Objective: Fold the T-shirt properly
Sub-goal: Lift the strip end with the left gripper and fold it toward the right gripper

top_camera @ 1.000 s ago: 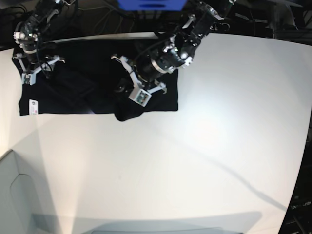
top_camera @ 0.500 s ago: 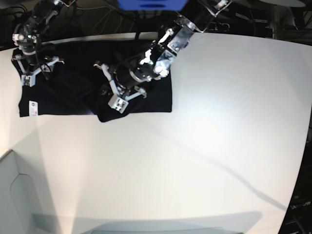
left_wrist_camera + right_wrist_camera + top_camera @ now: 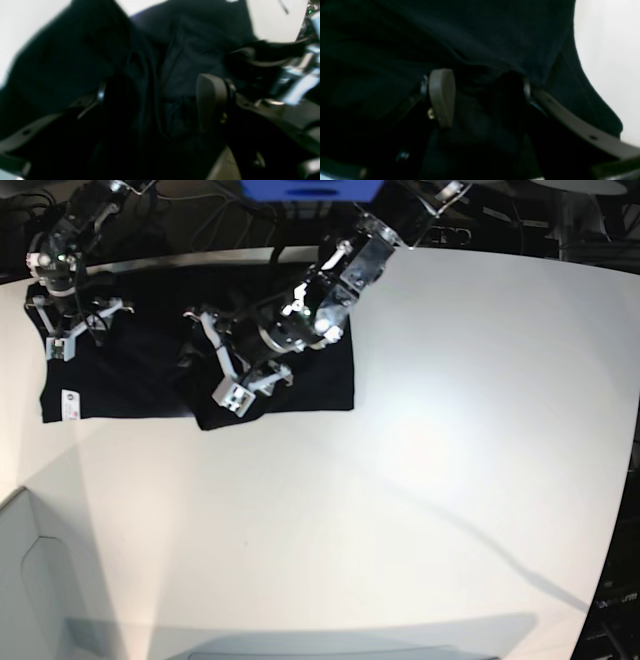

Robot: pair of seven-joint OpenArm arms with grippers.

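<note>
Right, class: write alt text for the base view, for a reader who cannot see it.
A black T-shirt lies partly folded at the far left of a white table, with two robot arms reaching over it. The left gripper hangs open over the shirt's middle, and the right gripper is open over its left end. A small white label shows at the near left corner.

The T-shirt (image 3: 130, 370) is soft, matt black cloth. The bench (image 3: 420, 480) looks smooth and white, faintly glossy. Matt grey fingers (image 3: 211, 100) look like plastic.

Dim, motion-blurred wrist views; bright glare on the fisheye-curved table (image 3: 420, 480).
</note>
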